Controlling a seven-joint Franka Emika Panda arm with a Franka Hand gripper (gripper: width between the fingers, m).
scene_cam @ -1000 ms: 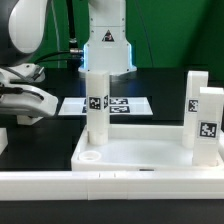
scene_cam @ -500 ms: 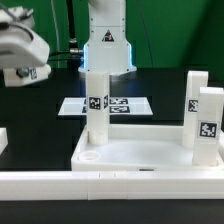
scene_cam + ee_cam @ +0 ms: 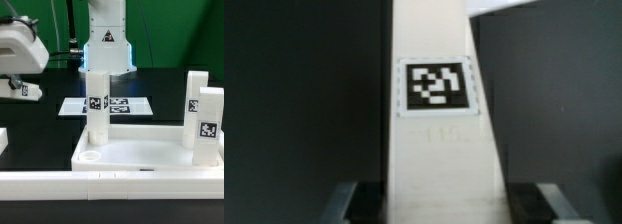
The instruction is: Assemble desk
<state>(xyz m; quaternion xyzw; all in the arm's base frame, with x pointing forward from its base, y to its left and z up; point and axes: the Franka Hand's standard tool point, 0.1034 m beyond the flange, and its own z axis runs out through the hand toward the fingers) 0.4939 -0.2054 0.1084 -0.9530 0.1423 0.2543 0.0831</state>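
Observation:
The white desk slab (image 3: 140,152) lies in the foreground with its raised rim up. One white tagged leg (image 3: 96,105) stands upright at its far left corner. Two more tagged legs (image 3: 196,98) (image 3: 209,125) stand on the exterior view's right side of the slab. The near left round socket (image 3: 88,157) holds nothing. My gripper (image 3: 24,78) hangs above the table on the exterior view's left, shut on a fourth tagged leg (image 3: 26,90), held off the table. In the wrist view this leg (image 3: 441,90) runs between my fingers (image 3: 349,200), with my gripper (image 3: 446,205) around its near end.
The marker board (image 3: 135,104) lies flat behind the slab. A long low white rail (image 3: 110,186) runs along the front. The robot base (image 3: 107,40) stands at the back centre. A small white piece (image 3: 3,138) sits at the exterior view's left edge.
My gripper has risen from low over the table on the exterior view's left to well above it, carrying the leg up with it. The slab and standing legs have not moved.

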